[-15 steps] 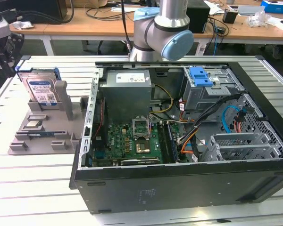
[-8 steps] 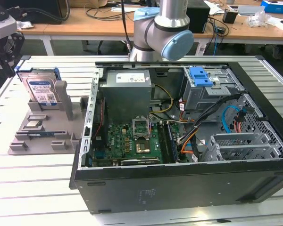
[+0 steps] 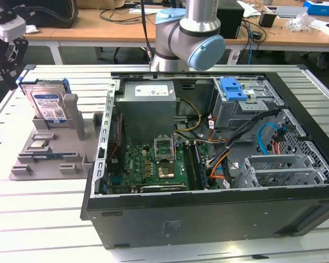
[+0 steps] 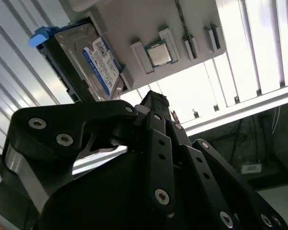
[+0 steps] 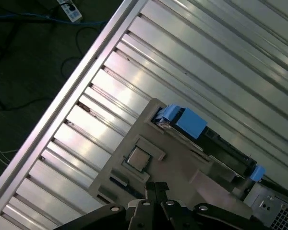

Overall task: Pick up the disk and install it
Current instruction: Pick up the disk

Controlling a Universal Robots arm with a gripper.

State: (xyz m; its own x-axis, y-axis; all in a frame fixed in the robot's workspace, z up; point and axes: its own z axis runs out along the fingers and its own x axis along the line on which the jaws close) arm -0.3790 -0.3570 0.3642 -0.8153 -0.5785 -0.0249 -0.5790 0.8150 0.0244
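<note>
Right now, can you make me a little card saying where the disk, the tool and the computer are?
disk: standing on edge in the grey holder, on the exterior view's left
tool: near the holder, apart from the disk
computer case: open, lying on the table
drive cage: inside the case, blue clip on top

Counted on the table (image 3: 44, 219): one flat silver hard disk (image 3: 46, 101) in a blue plastic bracket; one grey plastic parts fixture (image 3: 49, 161); one square silver processor chip (image 3: 39, 144); one open black metal computer case (image 3: 208, 219); one blue plastic caddy clip (image 3: 233, 89).
</note>
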